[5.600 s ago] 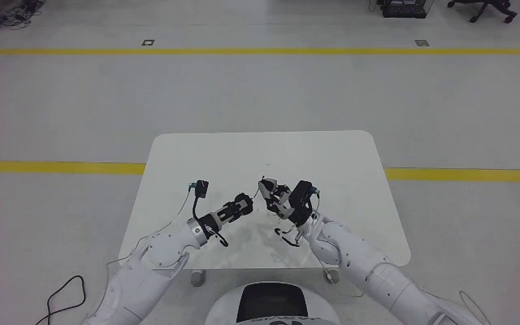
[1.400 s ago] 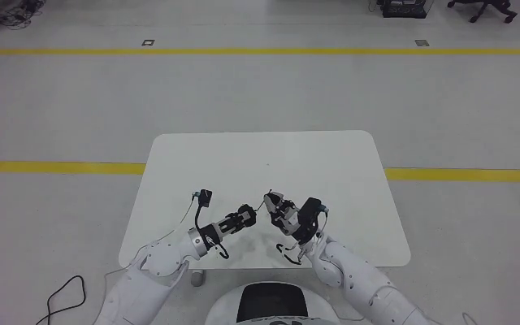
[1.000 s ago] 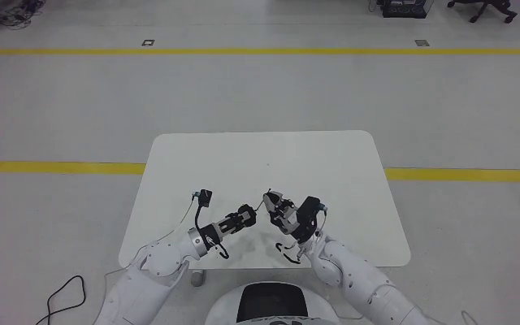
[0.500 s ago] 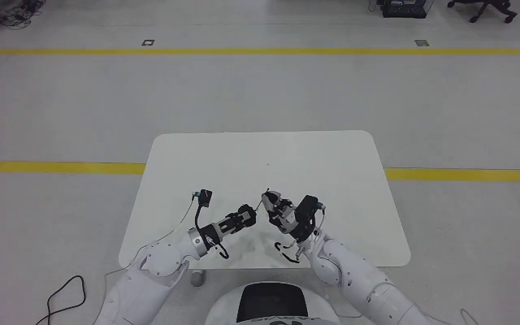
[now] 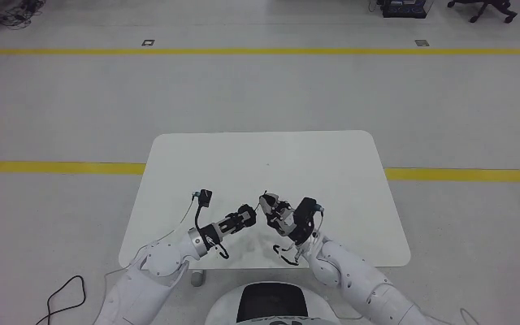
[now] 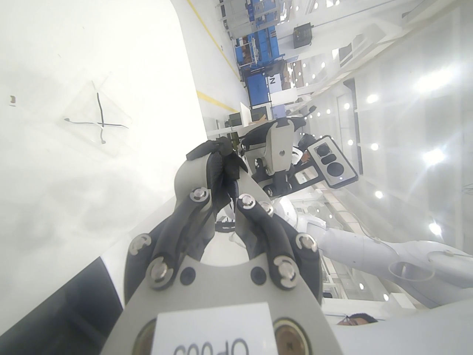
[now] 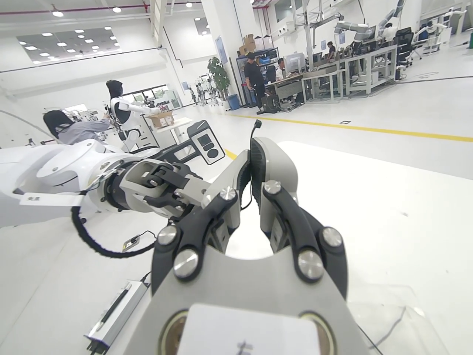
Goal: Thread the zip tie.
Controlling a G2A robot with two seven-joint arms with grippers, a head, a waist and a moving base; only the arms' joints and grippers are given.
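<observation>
One thin black plastic zip tie (image 7: 255,125) was held clenched by the left gripper (image 5: 248,214) and the right gripper (image 5: 266,200), strung between them. The right gripper had been edged nearer the left. Ahead of the left gripper, a clear plastic packet (image 6: 97,118) was laid flat on the white rounded table (image 5: 325,154).

Top overhead, facing table (image 5: 325,162) — wrist views close behind left tool (image 6: 223,158), right tool (image 7: 252,160), mutually facing.
</observation>
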